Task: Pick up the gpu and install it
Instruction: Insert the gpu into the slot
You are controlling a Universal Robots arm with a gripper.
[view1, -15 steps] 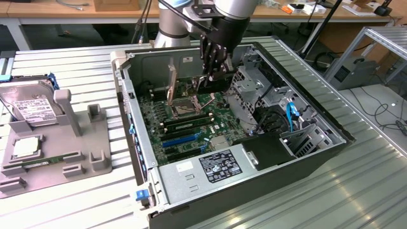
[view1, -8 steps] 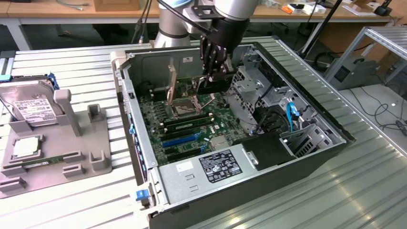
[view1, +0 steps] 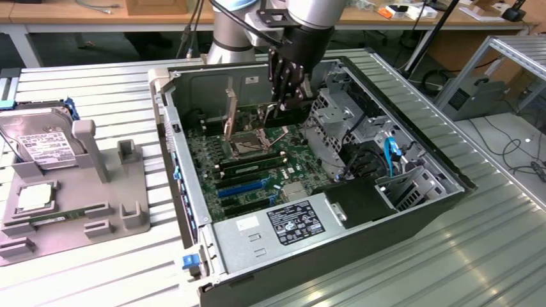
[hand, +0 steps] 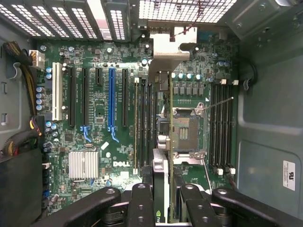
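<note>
My gripper (view1: 286, 96) reaches down into the open computer case (view1: 192, 211) from above and is shut on the gpu (view1: 288, 113), a dark flat card held on edge. In the wrist view the gpu (hand: 164, 142) runs edge-on away from the fingers (hand: 142, 203), and its silver bracket (hand: 166, 52) points at the case's rear grille. The card hangs above the motherboard (hand: 94, 142), between the processor socket (hand: 184, 132) and a row of memory slots. The blue expansion slot (hand: 111, 94) lies off to one side of it.
A grey fixture (view1: 128, 214) at the exterior view's left holds a silver hard drive (view1: 34, 144), a square chip (view1: 34, 197) and a memory stick. Inside the case, a drive cage (view1: 341, 121), the power supply (view1: 286, 224) and cables (view1: 390, 157) crowd the exterior view's right.
</note>
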